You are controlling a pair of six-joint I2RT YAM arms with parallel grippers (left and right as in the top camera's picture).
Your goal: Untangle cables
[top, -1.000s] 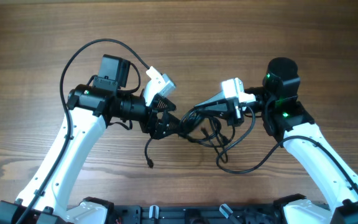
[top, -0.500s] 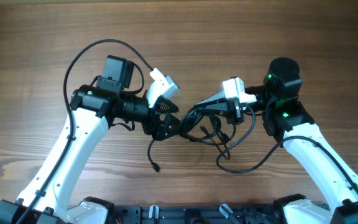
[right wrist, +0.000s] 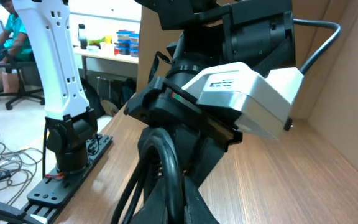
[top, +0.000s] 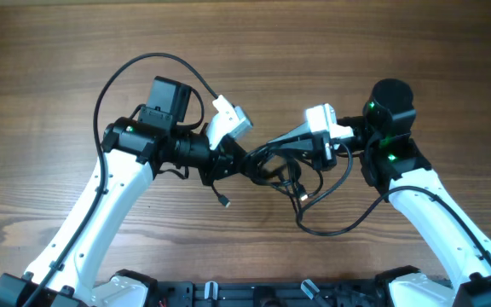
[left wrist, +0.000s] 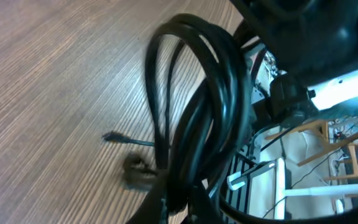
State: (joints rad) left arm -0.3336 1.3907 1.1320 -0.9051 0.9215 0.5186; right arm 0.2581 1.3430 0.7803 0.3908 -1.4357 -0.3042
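The cables (top: 275, 166) are a knot of thin black cords hanging between my two grippers above the wooden table. My left gripper (top: 231, 162) is shut on the knot's left side. My right gripper (top: 271, 152) is shut on its right side. One loose end with a small plug (top: 226, 202) dangles below the left gripper. A long strand (top: 335, 228) curves over the table toward the right arm. In the left wrist view the cables (left wrist: 197, 99) rise in loops out of my gripper (left wrist: 179, 208). In the right wrist view the cables (right wrist: 166, 168) run up from my gripper (right wrist: 180, 205) toward the left gripper.
The left arm's own thicker black cable (top: 130, 72) arcs over the table behind it. A black base rail (top: 228, 294) runs along the table's front edge. The left gripper's white camera housing (right wrist: 247, 93) is close in front of the right wrist camera.
My left gripper has shut on the cables and shifted slightly right and away. The dangling plug end has swung up and to the right. The right gripper has stayed shut in place.
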